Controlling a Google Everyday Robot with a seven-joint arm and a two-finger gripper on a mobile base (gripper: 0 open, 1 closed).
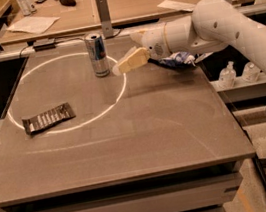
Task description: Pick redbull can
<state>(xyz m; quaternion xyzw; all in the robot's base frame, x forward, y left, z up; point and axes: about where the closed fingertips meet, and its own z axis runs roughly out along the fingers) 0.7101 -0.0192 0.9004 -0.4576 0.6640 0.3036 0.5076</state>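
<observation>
The redbull can (97,54) stands upright at the far side of the grey table (129,144), on the upper edge of a ring of white light. It is silver and blue with a silver top rim. My gripper (119,67) comes in from the right on the white arm (201,28). Its tan fingers (133,60) point left at the can, just right of it and apart from it. A blue-and-white snack bag (178,60) lies partly hidden behind the arm.
A flat dark brown wrapper (48,117) lies at the left of the table, on the light ring. A metal post (102,9) stands just behind the can. A second table with papers (33,24) is behind. Two bottles (227,75) sit on a shelf at the right.
</observation>
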